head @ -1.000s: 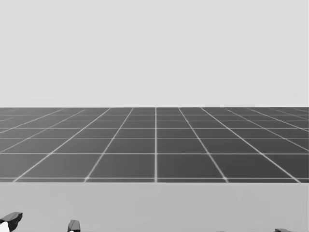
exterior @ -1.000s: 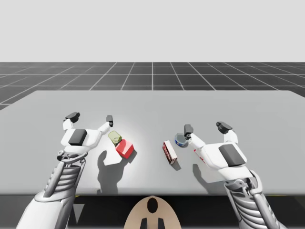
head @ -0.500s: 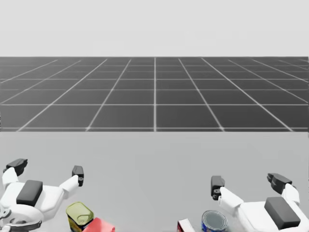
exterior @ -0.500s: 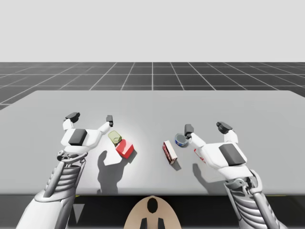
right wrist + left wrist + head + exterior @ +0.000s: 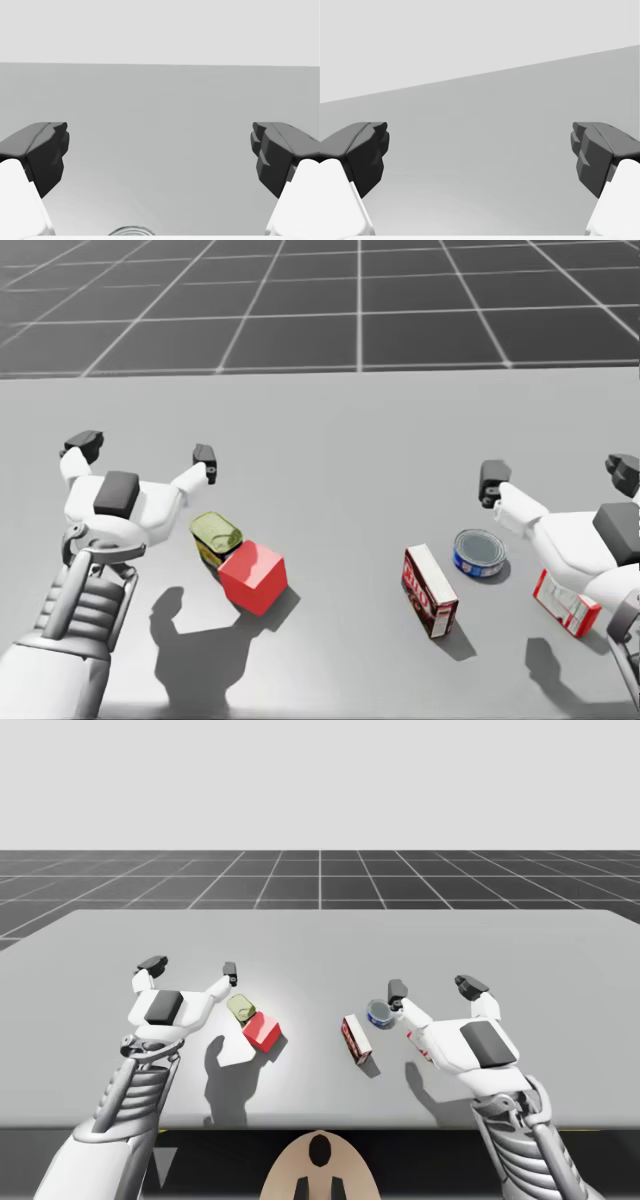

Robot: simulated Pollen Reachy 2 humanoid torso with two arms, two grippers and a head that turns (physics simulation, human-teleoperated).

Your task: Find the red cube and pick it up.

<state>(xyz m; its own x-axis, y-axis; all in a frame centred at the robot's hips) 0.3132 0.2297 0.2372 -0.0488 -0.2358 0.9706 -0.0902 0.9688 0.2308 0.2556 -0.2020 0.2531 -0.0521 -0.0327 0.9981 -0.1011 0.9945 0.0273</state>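
- Starting with the high view: the red cube (image 5: 262, 1031) is logged on the table (image 5: 320, 935), left of centre, with an olive can (image 5: 241, 1008) close against its far side. The left gripper (image 5: 191, 966) is held above the table beyond the cube and to its left, fingers spread wide and empty. The right gripper (image 5: 432, 988) is likewise spread wide and empty, near a blue can (image 5: 380, 1013). A dark red box (image 5: 356, 1039) stands between that can and the cube.
- Head view: the cube is placed just beside the left wrist, nearer the torso than the fingertips. The olive can appears to touch its far-left face. A small red-and-white box (image 5: 566, 602) is partly covered by the right hand.
- Left wrist view: wide-set fingers (image 5: 367, 152) are recorded, with bare table ahead of and between them.
- Right wrist view: the fingers are set equally wide, and the blue can's rim is glimpsed under the gripper, between them.
- Status, as judged: the cube is located but not yet approached.
- Hazards, as judged:
  - The olive can may be pinched along with the cube or knocked aside, since the two sit so close.
  - The cube may be pushed away if a finger is brought down on its top edge.
  - Either red box may be mistaken for the target on colour alone.
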